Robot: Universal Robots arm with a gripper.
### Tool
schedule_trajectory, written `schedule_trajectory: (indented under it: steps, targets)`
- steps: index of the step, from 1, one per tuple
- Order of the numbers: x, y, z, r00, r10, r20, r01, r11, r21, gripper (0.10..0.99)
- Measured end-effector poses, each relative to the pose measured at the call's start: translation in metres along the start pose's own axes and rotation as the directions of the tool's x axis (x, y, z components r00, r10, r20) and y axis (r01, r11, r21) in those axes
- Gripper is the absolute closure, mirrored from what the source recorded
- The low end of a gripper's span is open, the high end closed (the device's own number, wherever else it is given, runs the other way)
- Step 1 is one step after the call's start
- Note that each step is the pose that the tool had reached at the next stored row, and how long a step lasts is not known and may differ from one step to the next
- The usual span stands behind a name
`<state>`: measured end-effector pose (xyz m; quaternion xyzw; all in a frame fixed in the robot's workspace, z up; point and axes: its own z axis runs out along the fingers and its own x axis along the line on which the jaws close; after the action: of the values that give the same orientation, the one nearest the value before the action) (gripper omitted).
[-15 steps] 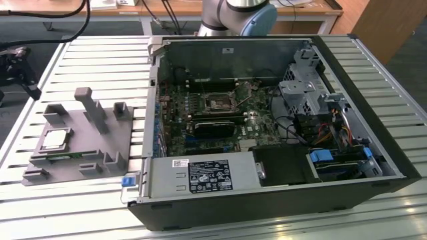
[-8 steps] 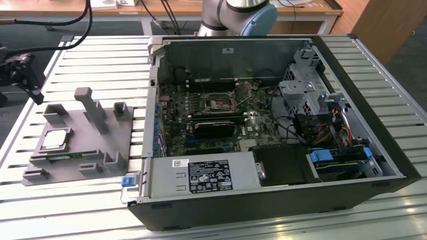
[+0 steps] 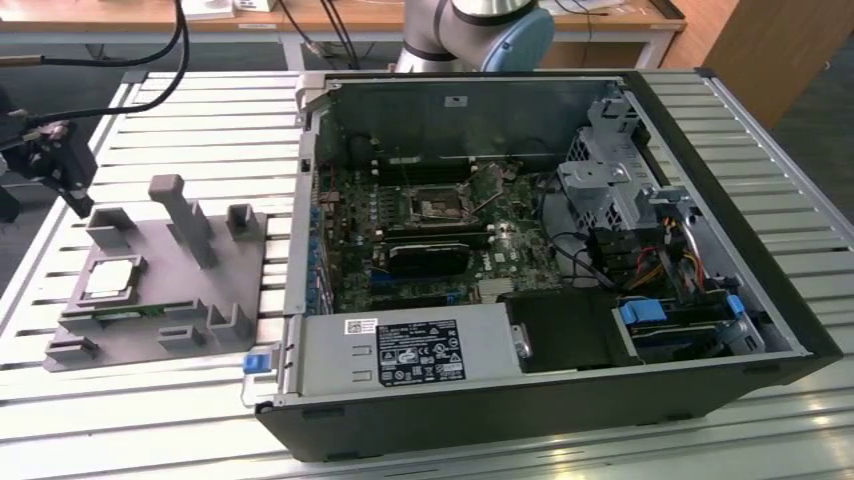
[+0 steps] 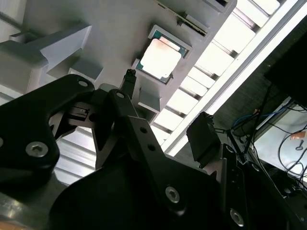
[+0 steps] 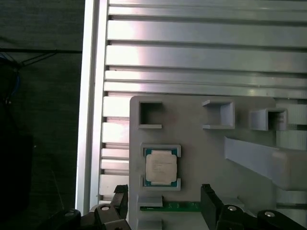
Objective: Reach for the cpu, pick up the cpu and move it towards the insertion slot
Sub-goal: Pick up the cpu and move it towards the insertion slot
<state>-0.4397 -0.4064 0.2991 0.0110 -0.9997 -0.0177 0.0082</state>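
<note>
Pincer [image 5: 164, 195] wide open, empty, near the cpu [image 5: 160, 166] in first wrist view; insertion slot [image 3: 438, 205] in exterior view.

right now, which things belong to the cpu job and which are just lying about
Job: small square silvery cpu in the grey plastic holder; square dark metal-framed insertion slot on the motherboard; black gripper, open, near the cpu.
Lying about: narrow green circuit strip; labelled grey power supply box; slatted aluminium table.
</note>
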Motion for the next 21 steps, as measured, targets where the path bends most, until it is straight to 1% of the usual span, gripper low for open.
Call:
schedule_trajectory:
  steps: [21]
  targets:
    - [-0.0004,-0.0016,0.0371,1.0,0.0,-0.0019,0.0,1.0,0.0,0.38]
